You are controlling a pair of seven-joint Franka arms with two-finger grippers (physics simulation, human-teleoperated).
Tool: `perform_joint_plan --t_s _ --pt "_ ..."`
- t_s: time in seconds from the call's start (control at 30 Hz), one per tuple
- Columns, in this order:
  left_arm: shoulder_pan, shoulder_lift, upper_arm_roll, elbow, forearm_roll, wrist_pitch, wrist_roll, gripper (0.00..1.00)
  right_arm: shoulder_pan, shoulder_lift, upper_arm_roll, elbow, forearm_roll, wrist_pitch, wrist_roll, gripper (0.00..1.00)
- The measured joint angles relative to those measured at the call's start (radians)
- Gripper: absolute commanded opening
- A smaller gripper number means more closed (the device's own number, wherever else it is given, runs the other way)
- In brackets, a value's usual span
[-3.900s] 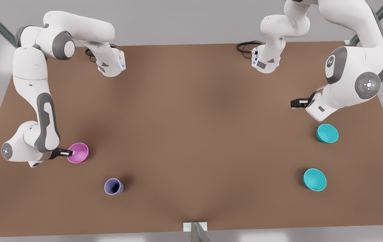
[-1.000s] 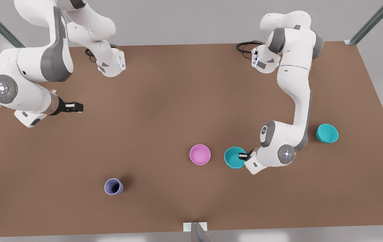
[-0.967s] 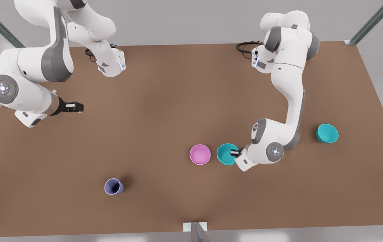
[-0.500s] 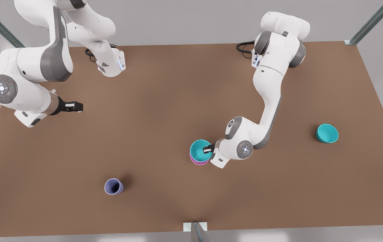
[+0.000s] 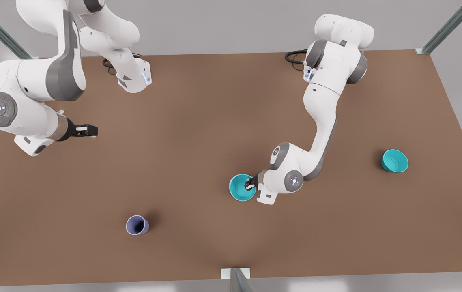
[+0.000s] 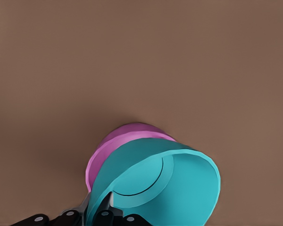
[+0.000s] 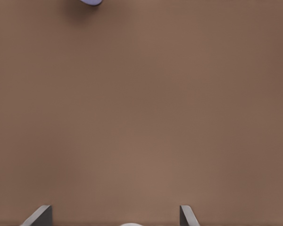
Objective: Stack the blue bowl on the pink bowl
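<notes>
— What sort of place is this?

— A robot test bench, rendered in a simulator. A plain brown tabletop [image 5: 198, 134] stands before blank grey walls, with two white robot arms [image 5: 324, 109] mounted at its far edge.

— Anything homely?

— No. Metal frame struts [image 5: 445, 26] cross the far corners, black cables [image 5: 295, 56] coil by an arm's base, and a few plain plastic bowls [image 5: 394, 160] and a cup [image 5: 136, 225] are on it.

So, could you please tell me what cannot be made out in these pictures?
- Pink bowl: front view, hidden under the blue bowl.
- Left gripper on that bowl's rim: left wrist view, fingers cut off by the edge.
- Cup: right wrist view, cut off by the edge.
- Right gripper waits open at the front view's left.
</notes>
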Motion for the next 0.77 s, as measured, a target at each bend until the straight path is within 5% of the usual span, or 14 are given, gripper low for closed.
perform_joint_plan --t_s 0.2,0.23,0.37,0.57,0.67,0.77 --pt "-0.001 -0.001 -0.007 -0.004 0.000 -0.016 -0.053 0.21 0.000 0.006 0.000 0.001 -0.002 0.001 -0.009 1.00" --pt "-0.001 -0.001 -0.008 -0.004 -0.002 -0.017 -0.060 1.00 0.000 0.007 0.000 0.001 -0.002 0.001 -0.010 1.00" --pt "0.023 -0.028 -0.006 -0.001 0.008 -0.057 -0.079 1.00 0.002 0.008 0.000 0.001 -0.003 0.002 -0.014 1.00" --pt "0.331 -0.493 -0.001 0.065 0.317 -0.445 0.032 1.00 0.001 0.009 0.000 0.001 -0.003 0.002 -0.018 1.00" --pt "0.336 -0.645 0.049 -0.144 0.414 -0.508 0.157 1.00 0.000 0.009 0.000 0.005 -0.003 0.002 -0.019 1.00" --pt "0.332 -0.683 0.062 -0.197 0.442 -0.542 0.269 1.00 -0.002 0.011 -0.001 0.013 -0.002 0.005 -0.023 1.00"
